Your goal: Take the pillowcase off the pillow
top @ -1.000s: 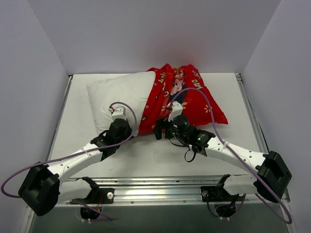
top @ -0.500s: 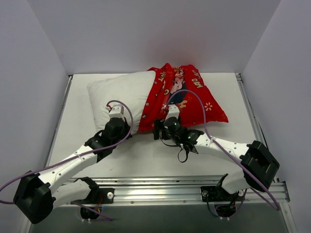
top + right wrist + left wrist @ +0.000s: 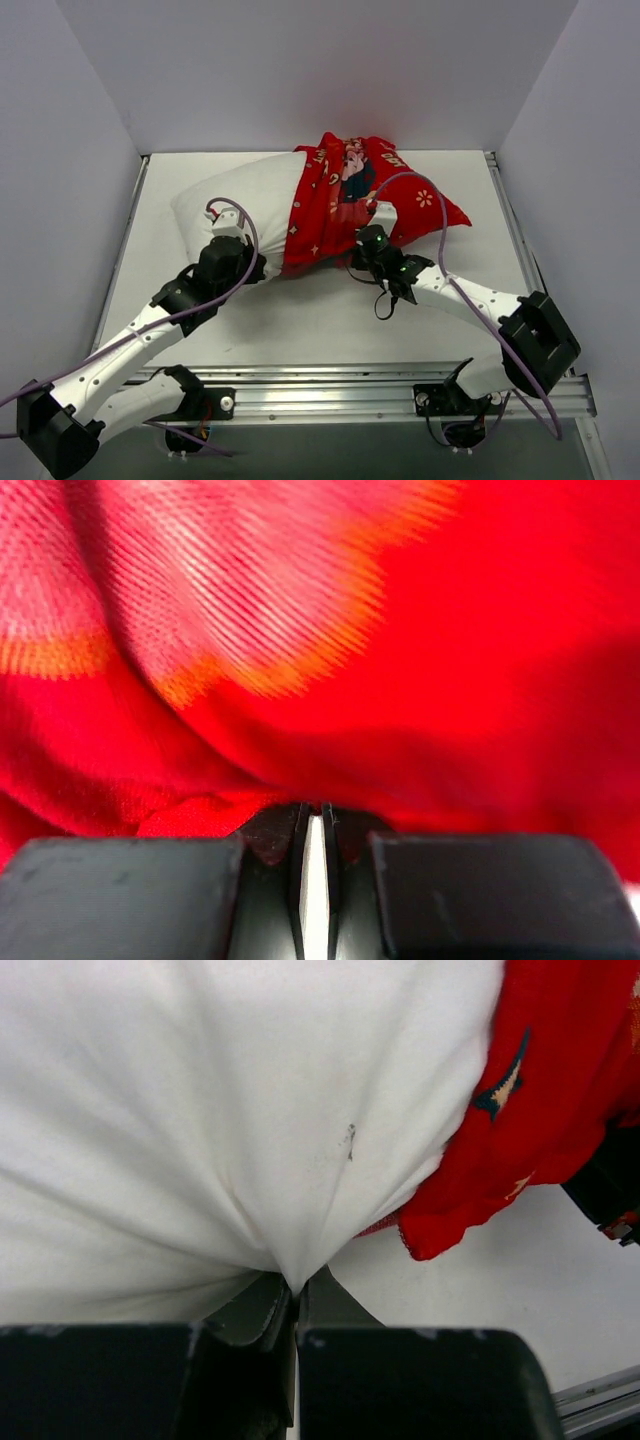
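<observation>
- Left tool (image 3: 297,1298) is clamped on the pillow (image 3: 200,1110) at its bare edge: soft, squashy stuff.
- Right tool (image 3: 313,830) pinches the pillowcase (image 3: 420,680) covering the pillow. Limp, light cloth, so I'd grip the hem.

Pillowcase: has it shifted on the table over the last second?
Yes. The pillowcase has slid away from the arms toward the back wall; its right corner sits farther up the table's right rail.
</observation>
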